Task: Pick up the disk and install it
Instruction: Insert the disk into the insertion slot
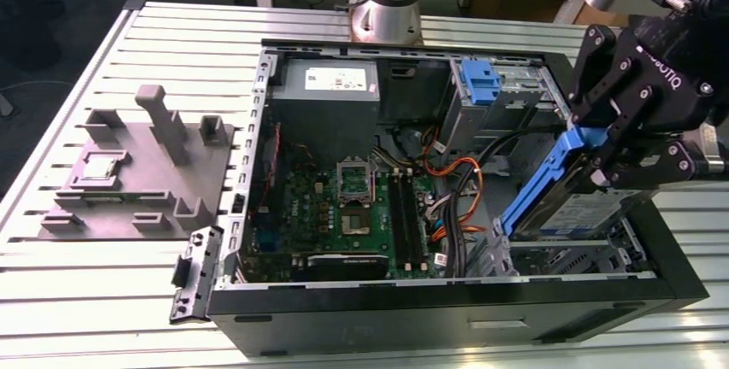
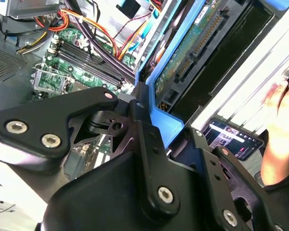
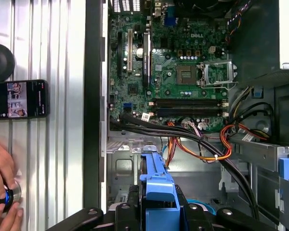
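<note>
The disk (image 1: 579,213) is a silver-grey drive with a white-and-blue label in a blue carrier frame. My gripper (image 1: 621,162) is opening around its upper end. The disk hangs tilted, with its lower end reaching into the drive bay corner of the open computer case (image 1: 456,305) at the exterior view's right. The second wrist view shows the disk's green circuit board side (image 2: 192,45) and its blue frame between my black fingers (image 2: 143,126). In the first wrist view the blue carrier (image 3: 156,185) stands edge-on above the bay floor.
Inside the case lie the motherboard (image 1: 341,207), bundled orange and black cables (image 1: 462,190), a power-supply box (image 1: 327,83) and another blue carrier (image 1: 483,85). A grey stand with posts (image 1: 148,164) sits outside it. A phone (image 3: 19,98) and a person's hand (image 3: 2,180) rest beside the case.
</note>
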Tool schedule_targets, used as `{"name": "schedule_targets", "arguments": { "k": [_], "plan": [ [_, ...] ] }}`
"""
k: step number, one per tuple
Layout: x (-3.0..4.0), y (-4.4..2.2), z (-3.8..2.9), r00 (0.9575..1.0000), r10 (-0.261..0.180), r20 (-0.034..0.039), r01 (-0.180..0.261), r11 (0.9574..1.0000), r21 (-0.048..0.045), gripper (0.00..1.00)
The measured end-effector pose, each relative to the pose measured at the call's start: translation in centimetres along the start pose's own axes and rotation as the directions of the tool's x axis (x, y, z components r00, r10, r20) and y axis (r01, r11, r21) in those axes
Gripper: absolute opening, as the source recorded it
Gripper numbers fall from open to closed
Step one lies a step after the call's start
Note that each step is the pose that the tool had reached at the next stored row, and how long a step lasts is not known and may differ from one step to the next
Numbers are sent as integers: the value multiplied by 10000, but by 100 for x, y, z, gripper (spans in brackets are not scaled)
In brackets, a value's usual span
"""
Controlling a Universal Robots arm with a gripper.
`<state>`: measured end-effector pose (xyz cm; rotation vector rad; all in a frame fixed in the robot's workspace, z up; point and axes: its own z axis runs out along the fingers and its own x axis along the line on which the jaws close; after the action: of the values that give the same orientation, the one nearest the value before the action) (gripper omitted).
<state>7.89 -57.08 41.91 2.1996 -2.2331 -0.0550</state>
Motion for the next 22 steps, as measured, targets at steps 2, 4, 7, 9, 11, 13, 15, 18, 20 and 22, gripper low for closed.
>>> {"name": "schedule_targets", "arguments": {
  "k": [2, 4, 7, 9, 11, 13, 15, 18, 20, 22],
  "plan": [
    [0, -1, 19, 10000, -1, -2, 1, 10000, 8, 37],
    [1, 0, 40, 10000, 0, -2, 0, 10000, 15, 37],
    [2, -1, 66, 10000, 0, -1, 0, 10000, 20, 37],
    [2, -2, 71, 10000, 0, -2, 0, 10000, 21, 37],
    [2, -1, 71, 10000, 0, -3, 0, 10000, 20, 37],
    [2, -1, 72, 10000, 0, -2, 0, 10000, 20, 37],
    [2, -1, 72, 10000, 0, -2, 0, 10000, 20, 37],
    [2, -1, 73, 10000, 0, -2, 0, 10000, 21, 37],
    [2, -2, 72, 10000, 0, -4, 0, 10000, 21, 38],
    [2, -2, 73, 10000, 0, -3, 0, 10000, 21, 44]
  ]
}}
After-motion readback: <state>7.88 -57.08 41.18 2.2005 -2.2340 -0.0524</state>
